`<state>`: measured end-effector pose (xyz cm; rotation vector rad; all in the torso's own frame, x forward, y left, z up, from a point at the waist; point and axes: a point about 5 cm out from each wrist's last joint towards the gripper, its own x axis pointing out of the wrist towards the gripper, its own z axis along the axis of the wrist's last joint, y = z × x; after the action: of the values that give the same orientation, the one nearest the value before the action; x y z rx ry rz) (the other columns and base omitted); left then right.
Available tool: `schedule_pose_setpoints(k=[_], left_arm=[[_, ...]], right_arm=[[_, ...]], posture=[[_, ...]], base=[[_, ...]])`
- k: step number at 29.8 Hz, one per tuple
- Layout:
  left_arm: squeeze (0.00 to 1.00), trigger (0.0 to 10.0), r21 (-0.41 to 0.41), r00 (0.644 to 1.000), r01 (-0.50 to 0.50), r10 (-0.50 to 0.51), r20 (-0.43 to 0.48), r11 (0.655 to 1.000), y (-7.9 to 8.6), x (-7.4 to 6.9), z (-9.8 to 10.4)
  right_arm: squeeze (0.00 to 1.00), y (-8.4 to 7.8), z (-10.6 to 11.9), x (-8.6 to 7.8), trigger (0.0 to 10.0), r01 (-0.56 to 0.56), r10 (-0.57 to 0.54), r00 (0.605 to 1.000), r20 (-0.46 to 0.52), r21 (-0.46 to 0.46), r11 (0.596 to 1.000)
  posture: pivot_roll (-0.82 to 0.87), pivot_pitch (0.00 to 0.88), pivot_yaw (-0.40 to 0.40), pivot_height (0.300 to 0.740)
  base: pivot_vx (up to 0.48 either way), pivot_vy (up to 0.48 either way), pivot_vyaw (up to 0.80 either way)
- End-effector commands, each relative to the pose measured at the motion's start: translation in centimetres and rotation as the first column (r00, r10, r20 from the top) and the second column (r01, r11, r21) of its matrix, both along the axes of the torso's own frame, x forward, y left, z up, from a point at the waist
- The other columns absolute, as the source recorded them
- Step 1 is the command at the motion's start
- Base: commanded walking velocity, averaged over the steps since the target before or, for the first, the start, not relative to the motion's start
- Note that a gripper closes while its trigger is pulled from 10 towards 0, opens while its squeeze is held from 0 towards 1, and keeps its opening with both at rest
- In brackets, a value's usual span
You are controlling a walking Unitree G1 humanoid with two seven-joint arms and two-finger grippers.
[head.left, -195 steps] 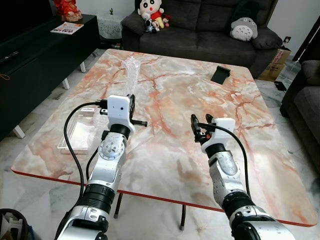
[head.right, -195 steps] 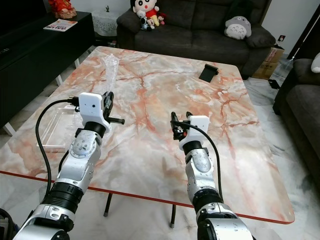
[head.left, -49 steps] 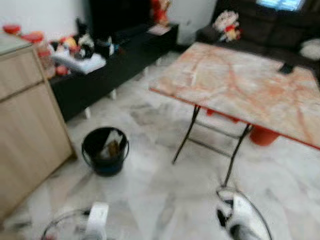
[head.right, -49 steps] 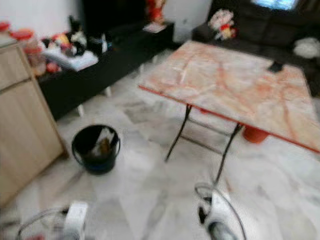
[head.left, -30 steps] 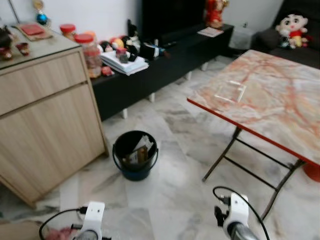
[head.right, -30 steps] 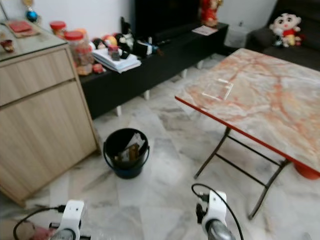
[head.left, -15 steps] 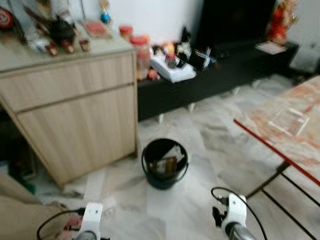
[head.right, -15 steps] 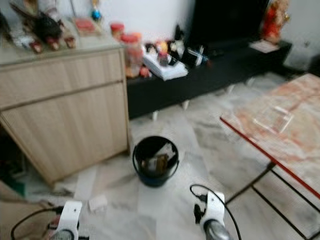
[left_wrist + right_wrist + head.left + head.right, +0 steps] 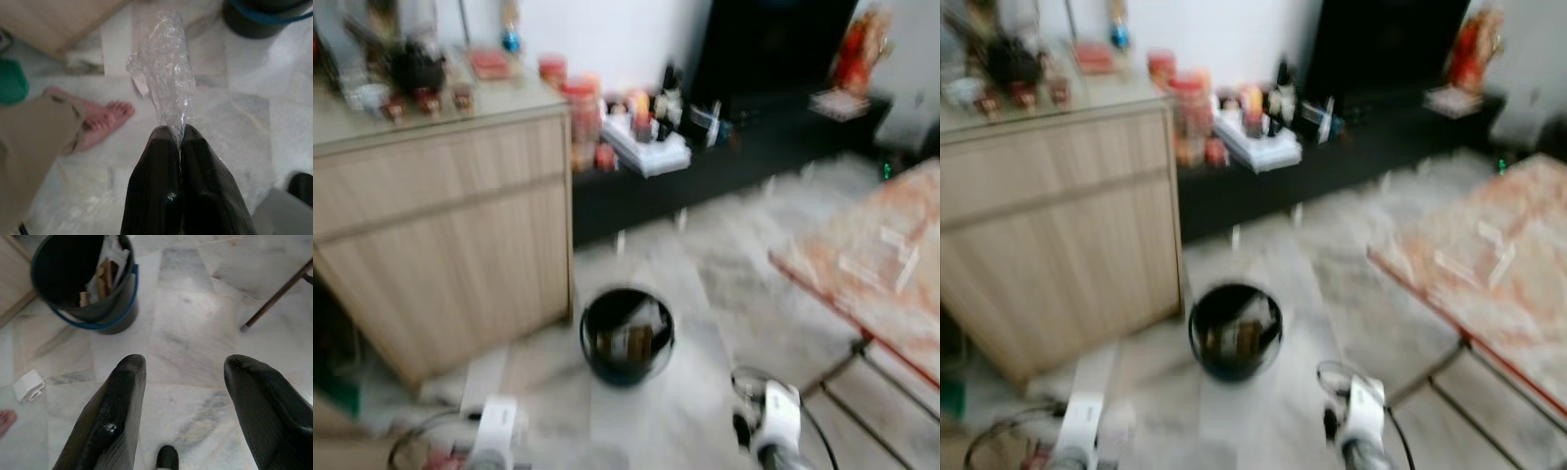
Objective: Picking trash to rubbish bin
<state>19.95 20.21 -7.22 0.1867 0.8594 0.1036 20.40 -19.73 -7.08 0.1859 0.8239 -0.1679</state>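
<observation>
The left gripper [image 9: 178, 134] has its two black fingers pressed together on a strip of clear bubble wrap [image 9: 166, 73]. The wrap is crinkled and translucent; it stands up from the fingertips, widens above them and folds over at its far end. It hangs over pale marble floor [image 9: 234, 122], clear of everything below. Beneath it a person's bare foot [image 9: 105, 122] rests on the tiles beside a tan trouser leg [image 9: 34, 147], and a small white scrap [image 9: 117, 41] lies further out.

The right gripper [image 9: 183, 364] hovers low over the floor with its fingers spread wide apart and nothing between them. Past its fingertips lies a stretch of bare tile, bounded on one side by a thin dark table leg [image 9: 279, 293].

Beyond that stands the rubbish bin [image 9: 626, 333], a round black bucket with a blue handle, upright on the floor and already holding paper and cardboard scraps [image 9: 105, 274]. Its mouth is open and unobstructed. In the blurred head views it sits just off the near corner of a light wooden cabinet [image 9: 440, 235], with open floor between it and the robot's two wrists [image 9: 773, 421].

To the robot's right, the red-rimmed corner of the marble-pattern table [image 9: 871, 274] reaches in, well apart from the bin. Further back a low black TV stand [image 9: 744, 147] runs along the wall, cluttered with jars and books.
</observation>
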Motion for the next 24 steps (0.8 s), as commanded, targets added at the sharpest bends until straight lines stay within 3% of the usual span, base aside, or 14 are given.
schedule_pose_setpoints(k=[1, 17, 24], left_arm=[[0.00, 10.0, -0.022, 1.000, 0.020, -0.020, 0.007, 1.000, -1.17, 0.32, -0.01], [0.00, 10.0, -0.025, 1.000, 0.021, -0.021, 0.005, 0.999, -1.24, 0.19, -0.08], [0.00, 10.0, -0.028, 1.000, 0.027, -0.027, 0.005, 0.999, -1.37, 0.27, -0.06]], right_arm=[[0.00, -1.25, 0.00, -0.40, 10.0, 0.021, -0.021, 1.000, -0.009, -0.024, 1.000], [0.00, -1.20, 0.07, -0.28, 10.0, -0.012, 0.011, 1.000, -0.005, -0.037, 0.999], [0.00, -1.21, 0.07, -0.28, 10.0, -0.017, 0.017, 1.000, -0.007, -0.041, 0.999]], posture=[[0.23, 0.000, -0.087, 0.740], [0.23, 0.000, -0.088, 0.740], [0.23, 0.000, -0.092, 0.740]], base=[[0.352, 0.000, 0.00], [0.348, 0.000, 0.00], [0.349, 0.000, 0.49]])
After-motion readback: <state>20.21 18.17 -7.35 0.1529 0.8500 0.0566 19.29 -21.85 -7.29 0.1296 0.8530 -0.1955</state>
